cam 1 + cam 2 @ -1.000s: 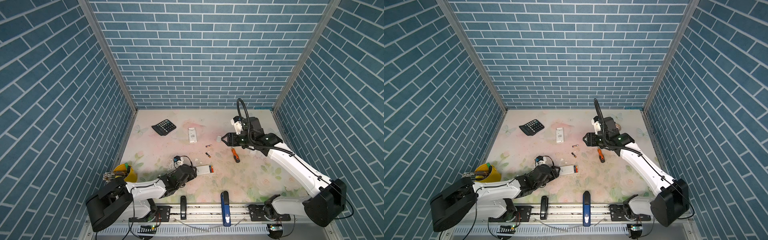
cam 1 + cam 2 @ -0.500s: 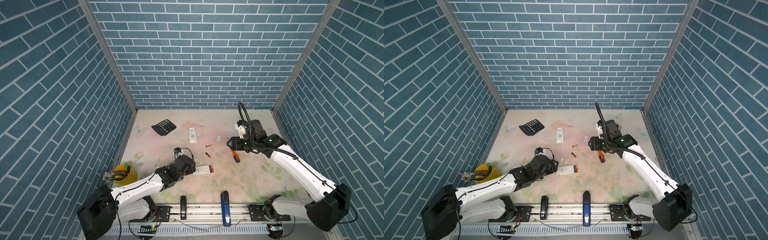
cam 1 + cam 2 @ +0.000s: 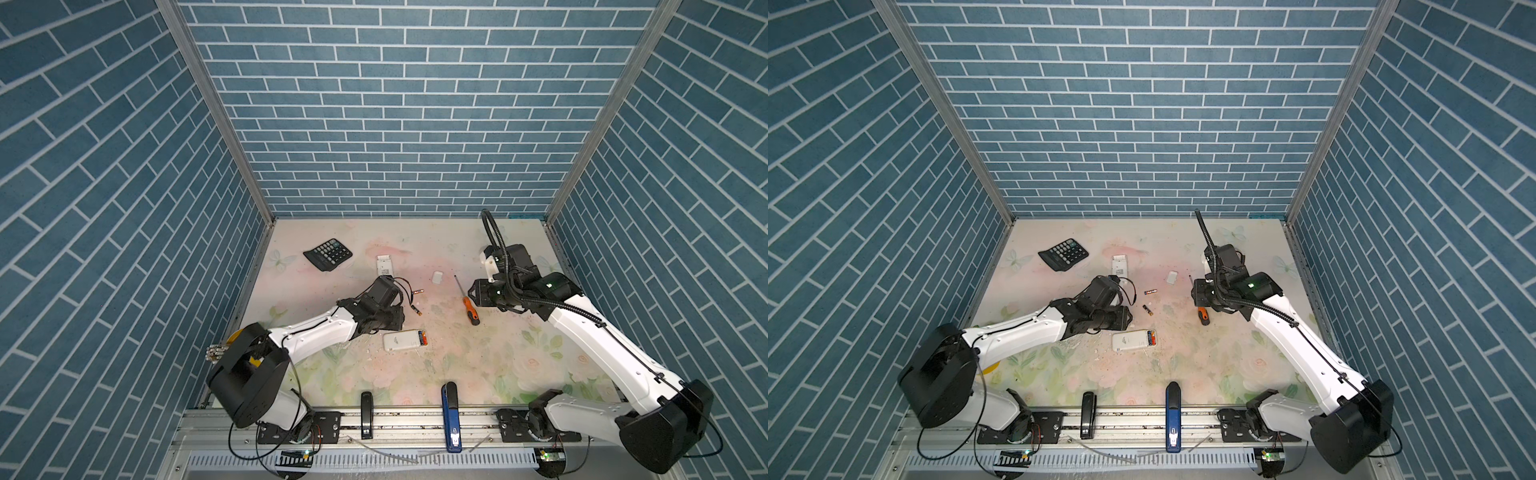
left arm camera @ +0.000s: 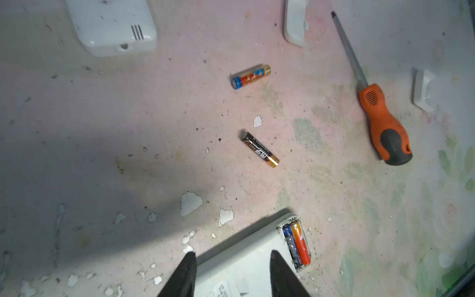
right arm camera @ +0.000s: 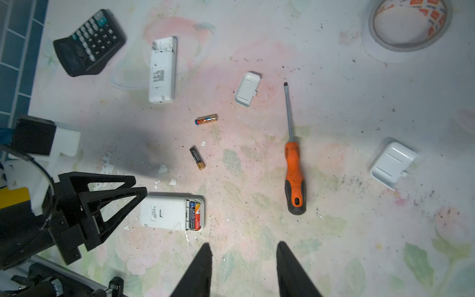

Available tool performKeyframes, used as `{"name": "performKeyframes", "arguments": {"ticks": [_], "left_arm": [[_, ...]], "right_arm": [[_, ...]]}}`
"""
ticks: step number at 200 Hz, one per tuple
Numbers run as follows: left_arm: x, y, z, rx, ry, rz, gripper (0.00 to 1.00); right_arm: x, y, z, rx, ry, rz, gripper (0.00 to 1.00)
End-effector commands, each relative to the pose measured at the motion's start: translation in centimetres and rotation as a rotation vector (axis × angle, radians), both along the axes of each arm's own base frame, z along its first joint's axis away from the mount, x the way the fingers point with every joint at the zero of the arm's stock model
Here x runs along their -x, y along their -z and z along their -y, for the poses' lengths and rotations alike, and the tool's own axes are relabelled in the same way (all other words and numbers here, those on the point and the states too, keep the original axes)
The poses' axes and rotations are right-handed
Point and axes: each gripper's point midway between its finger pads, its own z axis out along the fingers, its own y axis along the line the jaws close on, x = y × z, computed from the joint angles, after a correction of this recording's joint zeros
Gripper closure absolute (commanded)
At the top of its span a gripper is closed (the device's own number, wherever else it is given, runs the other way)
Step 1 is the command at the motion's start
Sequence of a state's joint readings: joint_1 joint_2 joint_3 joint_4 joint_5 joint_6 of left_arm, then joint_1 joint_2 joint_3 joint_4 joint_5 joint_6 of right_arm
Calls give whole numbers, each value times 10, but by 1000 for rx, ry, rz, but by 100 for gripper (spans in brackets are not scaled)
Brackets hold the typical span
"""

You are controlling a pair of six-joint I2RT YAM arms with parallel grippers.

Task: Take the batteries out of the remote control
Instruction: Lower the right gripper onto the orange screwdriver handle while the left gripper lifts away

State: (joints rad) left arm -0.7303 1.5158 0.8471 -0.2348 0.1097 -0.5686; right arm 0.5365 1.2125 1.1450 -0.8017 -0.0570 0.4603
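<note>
Orange and dark-blue batteries (image 5: 194, 214) sit in the remote (image 5: 164, 212), lower centre of the right wrist view; two lie loose on the counter (image 5: 334, 231). Left gripper (image 4: 232, 255) and right gripper (image 5: 244, 246) hang parted, empty. Next: pry one out.

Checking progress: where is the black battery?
In a top view the black battery lies mid-table between the orange battery and the remote, left of the screwdriver.
</note>
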Motion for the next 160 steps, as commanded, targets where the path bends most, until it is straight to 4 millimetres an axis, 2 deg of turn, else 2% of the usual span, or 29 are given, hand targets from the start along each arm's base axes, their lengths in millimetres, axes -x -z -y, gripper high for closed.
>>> {"name": "performKeyframes", "arguments": {"ticks": [1, 38, 95, 128, 160], "left_arm": [[5, 8, 8, 7, 64, -43, 53], [11, 17, 7, 26, 52, -67, 53], [21, 27, 5, 52, 28, -101, 54], [28, 35, 0, 67, -7, -116, 54], [31, 33, -1, 71, -18, -106, 54]], "right_arm": [[8, 29, 18, 85, 47, -91, 53], [4, 46, 18, 92, 53, -122, 50], [-3, 57, 16, 90, 48, -138, 50], [-5, 65, 18, 97, 53, -148, 44], [-9, 72, 20, 103, 60, -156, 43]]}}
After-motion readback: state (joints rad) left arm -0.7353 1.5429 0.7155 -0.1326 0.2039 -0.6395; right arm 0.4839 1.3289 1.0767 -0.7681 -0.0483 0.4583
